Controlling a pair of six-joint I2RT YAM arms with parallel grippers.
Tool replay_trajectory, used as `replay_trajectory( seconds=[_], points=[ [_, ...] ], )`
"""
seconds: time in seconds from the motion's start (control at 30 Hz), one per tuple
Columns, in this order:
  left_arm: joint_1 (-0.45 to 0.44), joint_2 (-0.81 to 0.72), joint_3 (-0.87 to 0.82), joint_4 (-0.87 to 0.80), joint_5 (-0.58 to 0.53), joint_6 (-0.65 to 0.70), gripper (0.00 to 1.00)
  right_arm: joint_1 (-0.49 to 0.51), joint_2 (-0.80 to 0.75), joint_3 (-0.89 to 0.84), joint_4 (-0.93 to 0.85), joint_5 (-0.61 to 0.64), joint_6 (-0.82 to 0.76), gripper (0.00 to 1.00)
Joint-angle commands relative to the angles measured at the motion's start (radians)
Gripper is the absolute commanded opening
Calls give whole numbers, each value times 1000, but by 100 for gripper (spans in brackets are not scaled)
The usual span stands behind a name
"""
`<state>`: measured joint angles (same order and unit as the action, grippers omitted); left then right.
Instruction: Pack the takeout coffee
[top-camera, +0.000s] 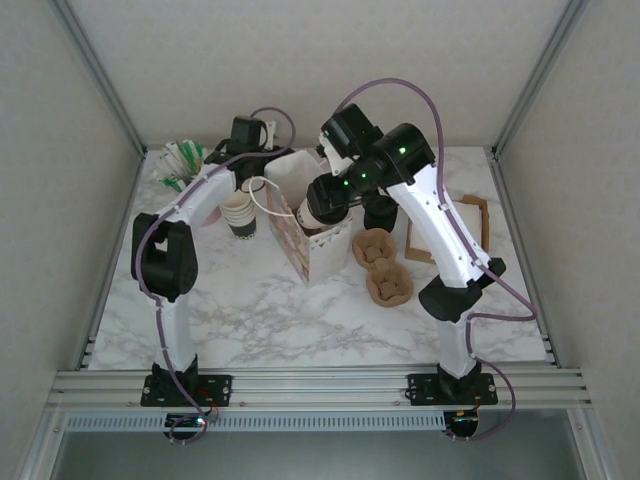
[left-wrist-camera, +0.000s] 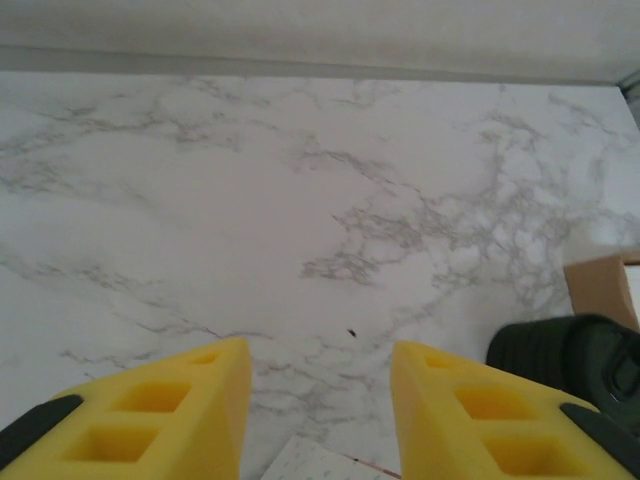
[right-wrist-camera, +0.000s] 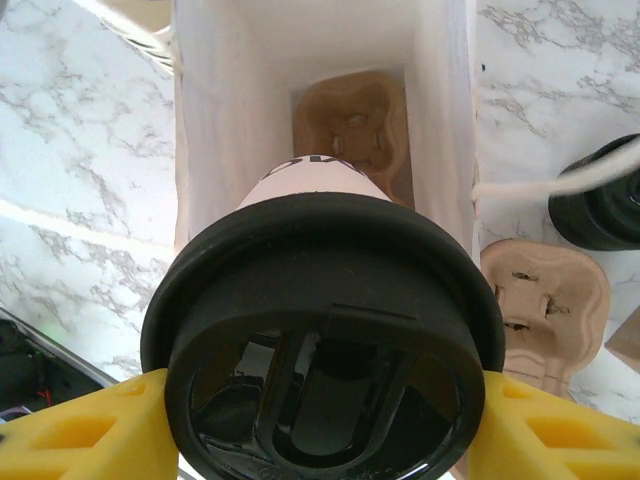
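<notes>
**Count of Things on the Marble Table**

One takeout coffee (right-wrist-camera: 320, 330) with a black lid is counted. One white paper bag (top-camera: 292, 238) is seen, with one stack of paper cups (top-camera: 238, 212) and one black cylinder (top-camera: 380, 212). Two pulp carriers are counted in the right wrist view: one in the bag (right-wrist-camera: 350, 125) and one outside it (right-wrist-camera: 545, 295). One bunch of green-and-white sticks (top-camera: 185, 160) and one brown cardboard frame (top-camera: 472, 202) are noted. Two arms are counted, left (top-camera: 180, 250) and right (top-camera: 440, 220).
</notes>
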<state>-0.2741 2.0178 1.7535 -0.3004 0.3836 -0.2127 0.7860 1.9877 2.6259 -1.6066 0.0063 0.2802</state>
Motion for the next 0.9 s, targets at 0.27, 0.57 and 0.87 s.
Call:
replay_trajectory(
  seconds=[0.27, 0.57, 0.87],
  points=[
    [-93, -159, -161, 116, 29, -32, 42, 71, -70, -30, -121, 84, 43, 65],
    [-152, -283, -369, 216, 31, -94, 42, 112, -123, -123, -190, 132, 95, 66],
    [-146, -352, -409, 216, -18, -155, 45, 114, -189, -267, -191, 125, 124, 66]
  ],
)
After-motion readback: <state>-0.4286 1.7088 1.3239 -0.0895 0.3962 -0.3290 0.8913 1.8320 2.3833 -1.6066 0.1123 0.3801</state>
